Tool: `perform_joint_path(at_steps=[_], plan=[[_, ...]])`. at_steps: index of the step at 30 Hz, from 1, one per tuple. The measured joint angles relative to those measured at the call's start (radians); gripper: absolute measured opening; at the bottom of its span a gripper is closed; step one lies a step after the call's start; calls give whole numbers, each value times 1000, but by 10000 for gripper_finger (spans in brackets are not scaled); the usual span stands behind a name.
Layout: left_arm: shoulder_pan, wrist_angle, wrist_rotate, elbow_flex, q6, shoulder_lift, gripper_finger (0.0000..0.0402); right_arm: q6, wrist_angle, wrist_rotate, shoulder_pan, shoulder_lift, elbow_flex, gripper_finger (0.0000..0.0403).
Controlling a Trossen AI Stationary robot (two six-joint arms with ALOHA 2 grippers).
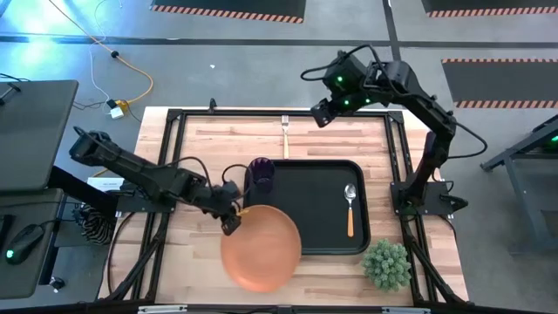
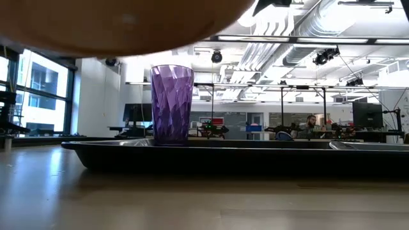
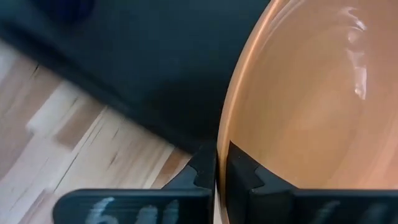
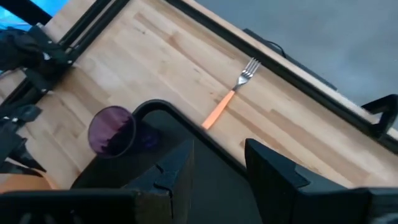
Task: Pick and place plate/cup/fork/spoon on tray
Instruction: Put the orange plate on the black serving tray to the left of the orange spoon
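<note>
While the left gripper (image 1: pixel 231 222) clenches the round orange-terracotta plate's (image 1: pixel 261 247) rim beside the black rectangular tray (image 1: pixel 309 179), purple plastic cup (image 1: pixel 261 174) and orange-handled spoon (image 1: pixel 350 208) already sit aboard. From the right wrist, the released right gripper (image 4: pixel 217 162) overlooks the untouched orange-handled fork (image 4: pixel 228 95).

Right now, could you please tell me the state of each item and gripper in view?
plate: held by its rim, lifted, overlapping the tray's edge
cup: upright on the tray
spoon: lying on the tray
fork: on the table, beyond the tray
left gripper: fingers shut on plate
right gripper: open, empty, raised
</note>
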Motion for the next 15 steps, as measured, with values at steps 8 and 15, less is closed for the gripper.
perform_joint_path(at_steps=[8, 15], plan=[[66, 151, -5, 36, 83, 47, 1, 86, 4, 73, 55, 0, 0, 135], [121, 143, -26, 162, 240, 158, 1, 102, 39, 104, 81, 0, 0, 135]])
